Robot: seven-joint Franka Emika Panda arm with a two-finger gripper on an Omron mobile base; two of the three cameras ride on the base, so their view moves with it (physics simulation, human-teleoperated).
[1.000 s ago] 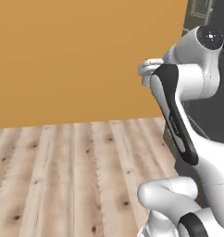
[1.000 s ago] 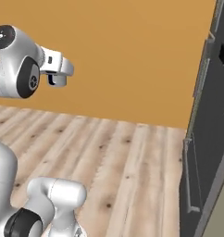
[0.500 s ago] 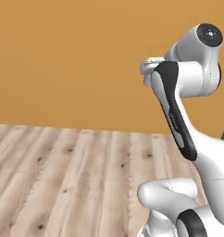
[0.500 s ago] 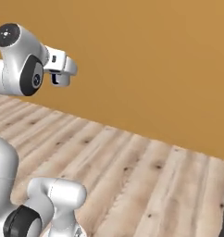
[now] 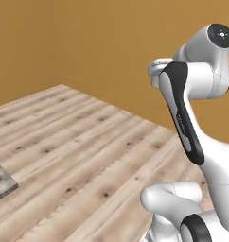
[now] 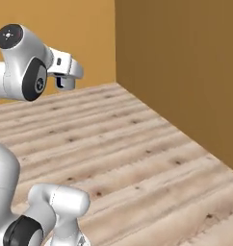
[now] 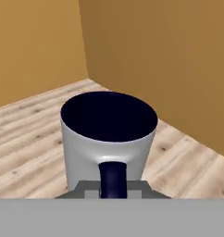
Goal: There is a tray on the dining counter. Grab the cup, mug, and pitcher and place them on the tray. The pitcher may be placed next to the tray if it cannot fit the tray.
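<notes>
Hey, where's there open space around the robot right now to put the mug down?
Nothing counter-height shows except a marble corner at the left base view's edge. The wooden floor lies bare up to the orange walls. The hand holds the mug by its handle.

A: Mug [image 7: 108,139]?
B: Light grey, dark inside, dark loop handle facing the camera. Upright, carried in the air above plank flooring, near a corner of orange walls.
</notes>
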